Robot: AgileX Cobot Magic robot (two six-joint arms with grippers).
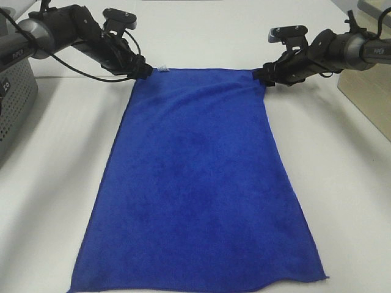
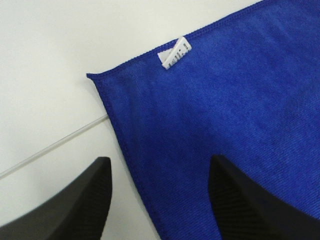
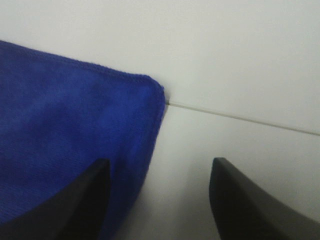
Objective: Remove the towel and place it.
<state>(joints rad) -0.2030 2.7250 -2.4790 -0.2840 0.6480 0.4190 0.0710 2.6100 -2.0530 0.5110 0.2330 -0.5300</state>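
Clearance: my left pincer point(image 1: 144, 71) and right pincer point(image 1: 264, 76) straddle the towel point(image 1: 198, 183) far corners. White table point(image 1: 55, 183) bare close by on either side; grey perforated basket point(image 1: 15, 104) blocks far left.

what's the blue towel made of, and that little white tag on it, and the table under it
The towel looks like plush microfibre or similar soft pile cloth: matte, fuzzy nap with uneven sheen and a stitched hem along its edges. The tag seems a thin woven or printed fabric label, folded, with tiny print too small to read. The table looks like smooth white laminate or painted board, faintly glossy, with a thin seam line; which one is unclear.
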